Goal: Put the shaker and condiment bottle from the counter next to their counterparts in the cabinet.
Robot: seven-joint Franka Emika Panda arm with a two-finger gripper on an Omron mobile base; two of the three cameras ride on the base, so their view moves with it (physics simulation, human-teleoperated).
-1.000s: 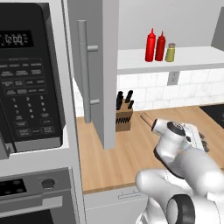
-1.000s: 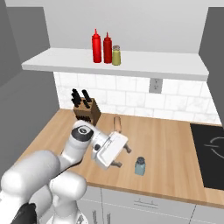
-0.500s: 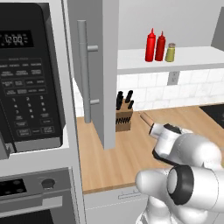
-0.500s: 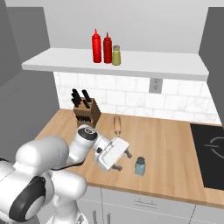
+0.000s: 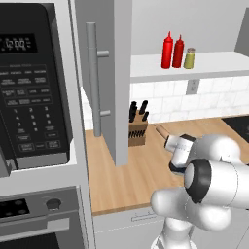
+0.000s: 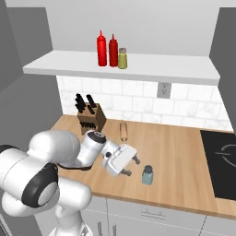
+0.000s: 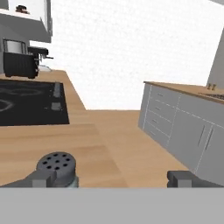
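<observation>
1. Closing on the shaker (image 6: 147,175): over the last second our arm raised its elbow and swung the gripper (image 6: 131,166) toward it; the shaker itself didn't move on the counter (image 6: 184,147).
2. Fingers were spread wide, pinching nothing. In the hand view one tip (image 7: 39,178) sat right against the shaker's cap (image 7: 57,164), the other (image 7: 186,177) well off to the side.
3. So the shaker wasn't centred between the tips; we judged a sideways shift was needed before closing.
4. Both red bottles (image 6: 102,48) and the yellow-green shaker (image 6: 122,58) stood together on the cabinet shelf (image 6: 138,69), door (image 5: 104,82) open.
5. We read the bottle half as done and the shaker as the remaining item, not yet gripped.
6. Risk: a tip nudging the cap could tip the shaker.
</observation>
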